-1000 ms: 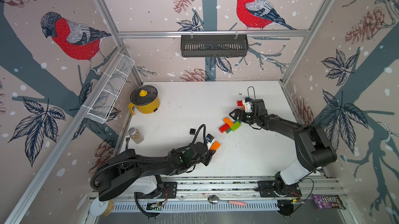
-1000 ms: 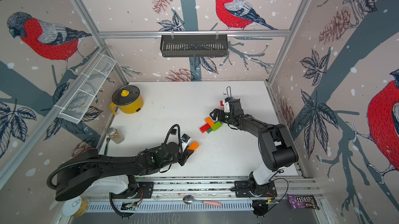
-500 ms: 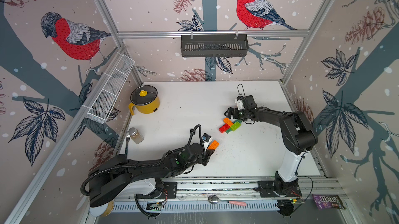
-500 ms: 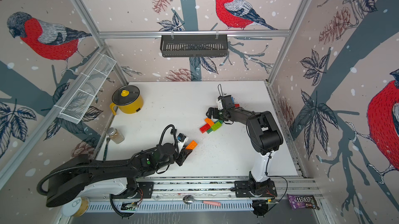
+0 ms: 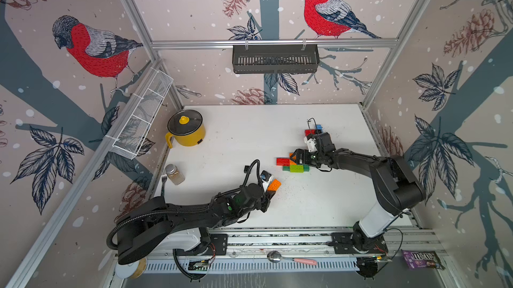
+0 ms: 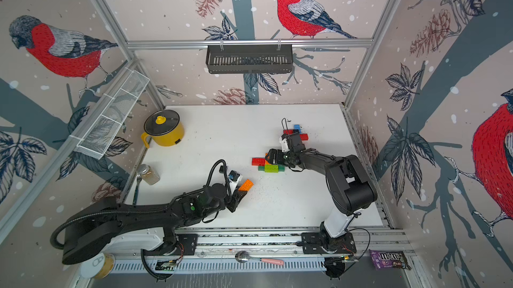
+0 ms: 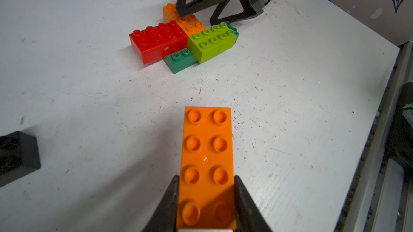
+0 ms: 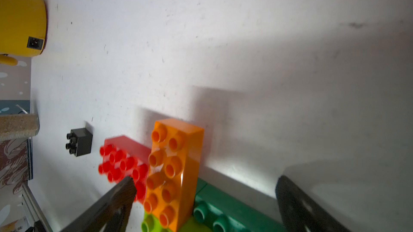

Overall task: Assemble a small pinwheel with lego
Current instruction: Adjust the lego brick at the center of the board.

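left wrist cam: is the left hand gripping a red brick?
No, the left hand is shut on an orange brick; the red brick lies well clear of it.

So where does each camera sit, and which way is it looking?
Both top views: high over the front, looking down on the white table; left arm and right arm show whole.
Left wrist: on the left arm, looking along the orange oblong plastic brick in the left gripper; fingertips show.
Right wrist: on the right arm, looking past the open right gripper toward the yellow round pot; fingertips show.
Shared: all show the red oblong plastic brick by the right gripper.
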You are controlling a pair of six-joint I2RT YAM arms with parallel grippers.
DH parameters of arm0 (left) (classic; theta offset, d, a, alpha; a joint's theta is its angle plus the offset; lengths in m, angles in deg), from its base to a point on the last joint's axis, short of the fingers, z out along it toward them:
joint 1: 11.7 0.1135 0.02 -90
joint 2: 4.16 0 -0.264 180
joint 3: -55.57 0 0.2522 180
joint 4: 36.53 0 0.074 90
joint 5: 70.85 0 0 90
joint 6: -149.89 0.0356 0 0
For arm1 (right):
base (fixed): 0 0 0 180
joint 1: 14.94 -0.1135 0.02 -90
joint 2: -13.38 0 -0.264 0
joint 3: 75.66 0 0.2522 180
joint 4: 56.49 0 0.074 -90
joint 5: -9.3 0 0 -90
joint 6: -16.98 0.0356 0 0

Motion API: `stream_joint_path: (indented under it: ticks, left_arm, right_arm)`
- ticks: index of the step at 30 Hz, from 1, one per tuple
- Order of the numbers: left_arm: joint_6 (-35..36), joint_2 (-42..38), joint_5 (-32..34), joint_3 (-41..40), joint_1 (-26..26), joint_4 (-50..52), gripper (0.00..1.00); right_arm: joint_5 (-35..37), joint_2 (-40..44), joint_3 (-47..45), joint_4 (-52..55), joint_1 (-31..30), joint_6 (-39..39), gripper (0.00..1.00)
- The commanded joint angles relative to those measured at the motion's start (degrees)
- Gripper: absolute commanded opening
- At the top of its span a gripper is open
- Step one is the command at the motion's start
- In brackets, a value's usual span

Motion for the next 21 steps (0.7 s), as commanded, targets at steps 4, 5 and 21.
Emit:
stream_joint_path:
  ticks: [4, 5, 21]
  left_arm:
    - [-1.14, 5.44, 8.56, 4.87, 0.03, 2.96, 0.21]
    - [-1.35, 7.11, 10.39, 6.25, 0.10, 3.72, 0.21]
    - [4.57, 24.54, 3.90, 19.29, 5.75, -1.17, 0.20]
  right_arm:
    - [1.15, 6.03, -4.67, -4.27, -0.93, 5.57, 0.99]
    - [1.88, 6.85, -4.87, -4.27, -0.90, 5.26, 0.99]
    - [-2.31, 1.71, 1.86, 0.82, -0.37, -3.47, 0.99]
